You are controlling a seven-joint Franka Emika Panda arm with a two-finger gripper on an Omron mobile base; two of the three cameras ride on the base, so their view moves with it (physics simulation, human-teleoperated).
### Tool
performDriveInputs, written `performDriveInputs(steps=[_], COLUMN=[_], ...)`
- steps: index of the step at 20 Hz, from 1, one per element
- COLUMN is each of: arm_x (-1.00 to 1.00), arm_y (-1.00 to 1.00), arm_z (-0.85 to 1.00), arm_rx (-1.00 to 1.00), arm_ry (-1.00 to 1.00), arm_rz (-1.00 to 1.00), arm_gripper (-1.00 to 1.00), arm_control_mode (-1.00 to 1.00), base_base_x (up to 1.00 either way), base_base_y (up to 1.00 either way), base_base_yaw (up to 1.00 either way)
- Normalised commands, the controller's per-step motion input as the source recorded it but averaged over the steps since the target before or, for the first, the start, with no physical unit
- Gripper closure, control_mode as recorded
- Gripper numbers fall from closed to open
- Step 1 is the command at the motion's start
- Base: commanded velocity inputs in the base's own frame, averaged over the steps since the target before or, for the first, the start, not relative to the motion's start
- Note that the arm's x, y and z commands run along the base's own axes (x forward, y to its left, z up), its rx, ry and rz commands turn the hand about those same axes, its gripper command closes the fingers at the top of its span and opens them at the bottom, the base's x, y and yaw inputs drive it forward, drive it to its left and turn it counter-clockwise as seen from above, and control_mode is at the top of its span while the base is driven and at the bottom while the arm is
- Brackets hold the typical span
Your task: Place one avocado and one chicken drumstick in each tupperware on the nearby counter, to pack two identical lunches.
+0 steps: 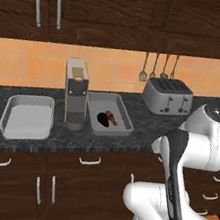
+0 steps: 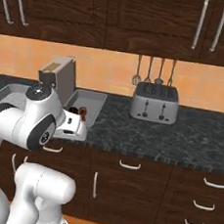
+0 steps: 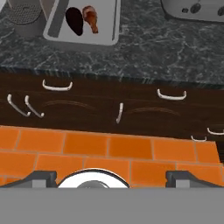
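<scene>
Claw [image 3: 111, 177] released, jaws wide apart, hanging over the orange tiled floor [image 3: 87, 148] in front of the drawers [image 3: 131, 109]. On the dark speckled table [image 1: 145, 125], one tupperware [image 1: 109, 113] holds an avocado [image 1: 103, 118] and a chicken drumstick [image 1: 112, 117] side by side. A second tupperware [image 1: 27, 116] sits at nine o'clock, beyond a tall grey appliance [image 1: 75, 93]. A toaster [image 1: 167, 96] stands at three o'clock.

Avocado [image 1: 103, 118] and drumstick [image 1: 112, 117] lie in right tupperware [image 1: 126, 116]; left tupperware [image 1: 27, 117] empty.
</scene>
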Motion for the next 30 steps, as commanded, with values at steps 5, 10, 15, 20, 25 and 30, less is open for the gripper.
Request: performDriveInputs(steps=[5,10,15,20,25,30], arm_x=[0.00,0.00,0.00,0.00,0.00,0.00], arm_y=[0.00,0.00,0.00,0.00,0.00,0.00], arm_z=[0.00,0.00,0.00,0.00,0.00,0.00], arm_rx=[0.00,0.00,0.00,0.00,0.00,0.00], arm_ry=[0.00,0.00,0.00,0.00,0.00,0.00], arm_rz=[0.00,0.00,0.00,0.00,0.00,0.00], arm_gripper=[-1.00,-1.00,-1.00,-1.00,-1.00,-1.00], arm_control_mode=[1.00,1.00,1.00,1.00,1.00,1.00], base_base_x=[-0.30,-0.22,-0.22,0.00,0.00,0.00], base_base_y=[-1.00,-1.00,-1.00,-1.00,-1.00,-1.00], base_base_yaw=[-0.12,-0.12,-0.16,-0.18,-0.11,-0.02])
